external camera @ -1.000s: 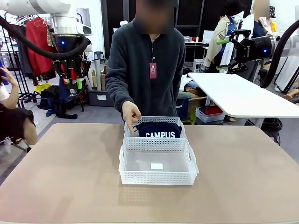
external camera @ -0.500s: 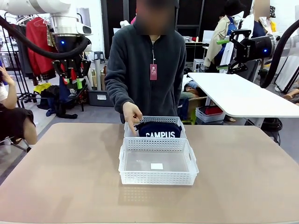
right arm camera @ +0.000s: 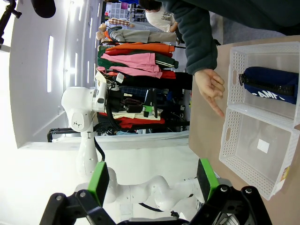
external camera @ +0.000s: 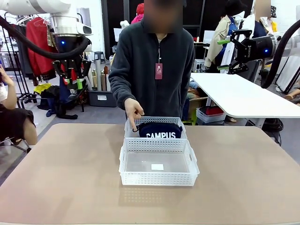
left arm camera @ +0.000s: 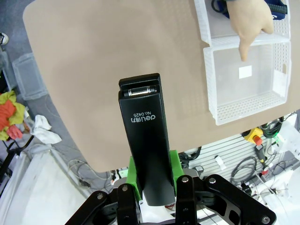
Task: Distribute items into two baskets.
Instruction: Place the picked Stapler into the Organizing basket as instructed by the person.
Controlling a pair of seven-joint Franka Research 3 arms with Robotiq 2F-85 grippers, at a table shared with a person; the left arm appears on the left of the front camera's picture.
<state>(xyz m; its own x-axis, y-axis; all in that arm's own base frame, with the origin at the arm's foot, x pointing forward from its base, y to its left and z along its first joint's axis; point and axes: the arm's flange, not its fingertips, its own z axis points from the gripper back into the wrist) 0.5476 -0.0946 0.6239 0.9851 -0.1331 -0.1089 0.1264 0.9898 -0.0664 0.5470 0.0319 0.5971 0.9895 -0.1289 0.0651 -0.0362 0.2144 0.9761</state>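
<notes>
Stretching tan and bare around two matching translucent-white lattice plastic baskets, worktop [external camera: 56,178] carrying them end to end at its middle. Lying in the far basket [external camera: 127,127]: navy blue soft zip pouch with white "CAMPUS" lettering [external camera: 160,130]. Standing free of items: near basket [external camera: 158,178], holding only a small white label on its floor.

Changing over the last second: person straightening up and leaning back a little, hand [external camera: 133,111] lifting slightly from the pouch's left end yet still hovering over the far basket's rim, forefinger pointing down toward the near basket in the left wrist view. Suggesting one item is settled and the near basket is being offered for the other.

Hanging high at far left, left end effector [left arm camera: 152,180] clamping tight on the black desk stapler [left arm camera: 144,140], well apart from both baskets. Waiting raised at far right, right end effector [right arm camera: 152,180] spreading fully wide, gripping nothing.
</notes>
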